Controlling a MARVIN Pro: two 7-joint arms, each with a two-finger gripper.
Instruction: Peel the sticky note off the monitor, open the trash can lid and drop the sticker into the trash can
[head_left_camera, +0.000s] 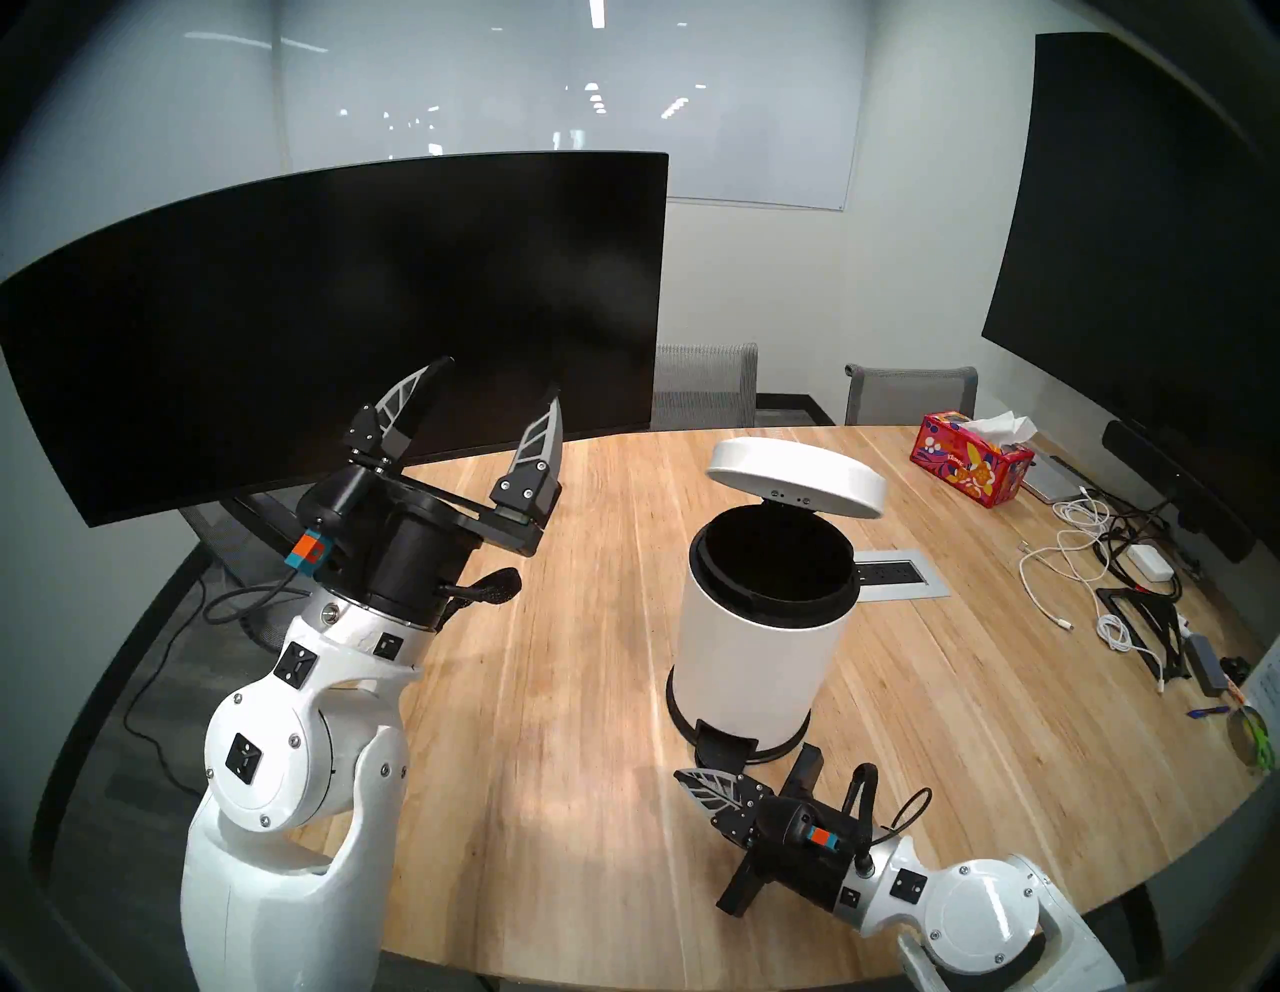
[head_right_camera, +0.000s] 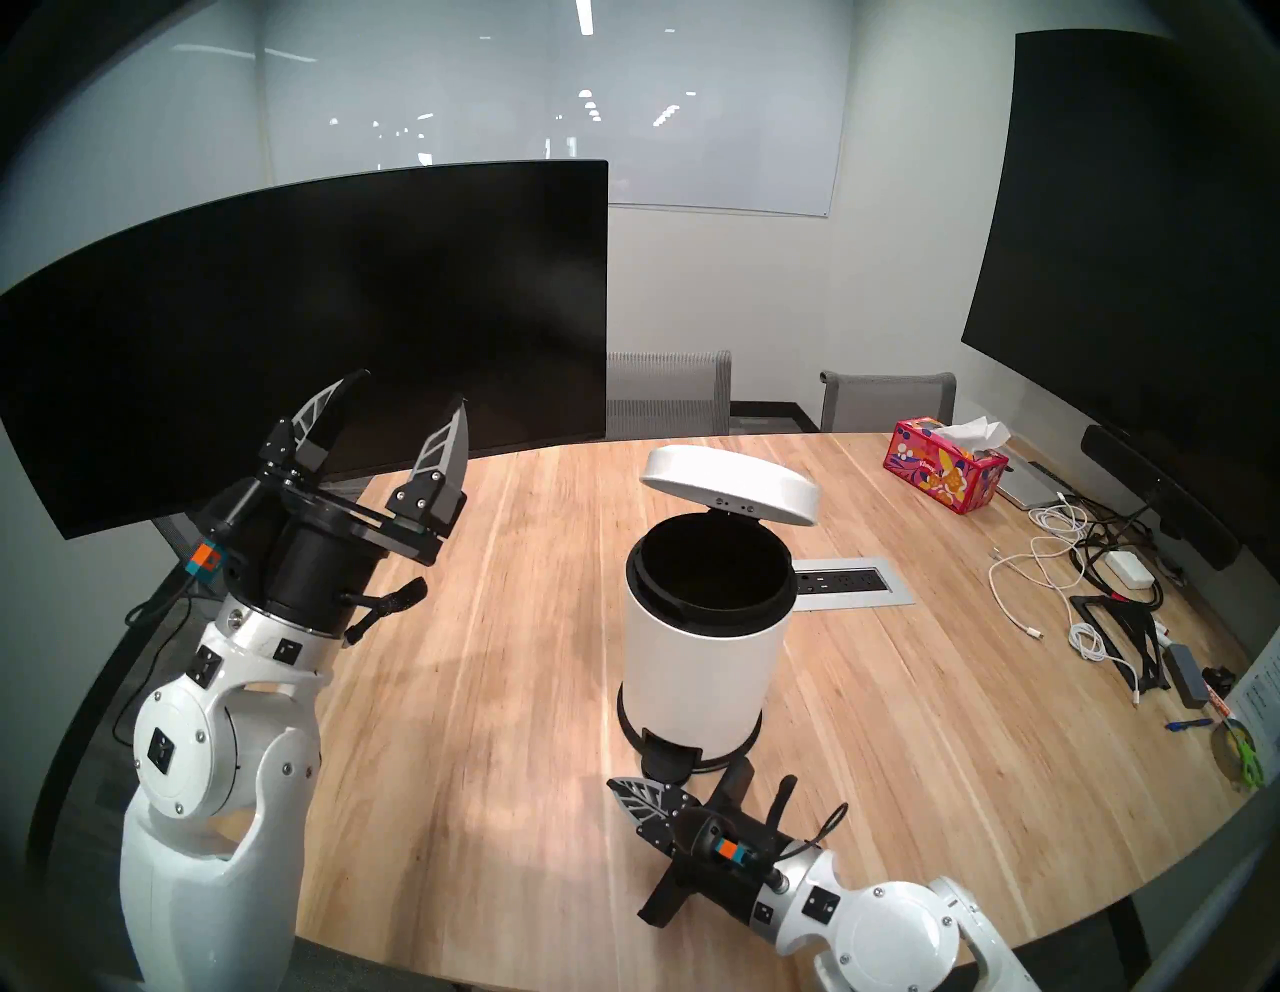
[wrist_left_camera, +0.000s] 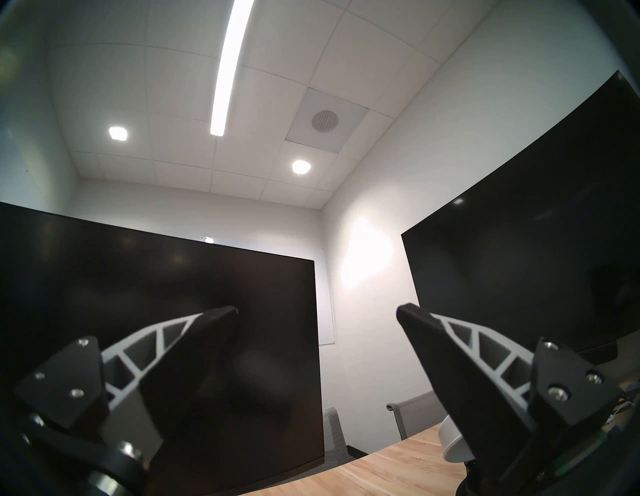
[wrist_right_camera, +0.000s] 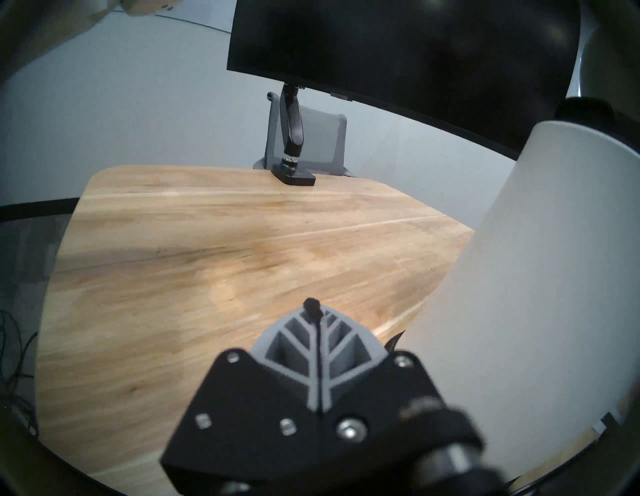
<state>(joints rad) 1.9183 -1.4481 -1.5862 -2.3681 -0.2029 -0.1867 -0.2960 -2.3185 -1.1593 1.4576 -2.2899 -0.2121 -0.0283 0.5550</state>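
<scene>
Standing on round wood table (head_left_camera: 554, 693), trash can (head_left_camera: 755, 644) (lid (head_left_camera: 796, 478) up); left jaws wide, right jaws pressed together, empty.

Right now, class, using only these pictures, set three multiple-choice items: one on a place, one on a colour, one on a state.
1. Where is the tissue box?
A. far right of the table
B. inside the trash can
C. under the monitor

2. What colour is the trash can body?
A. red
B. white
C. yellow

3. How is the trash can lid?
A. shut
B. lying on the table
C. raised

Answers: 1 A, it sits beyond the can near the cables. 2 B, white wall above a black base ring. 3 C, it stands tilted over the can's open mouth.
</scene>
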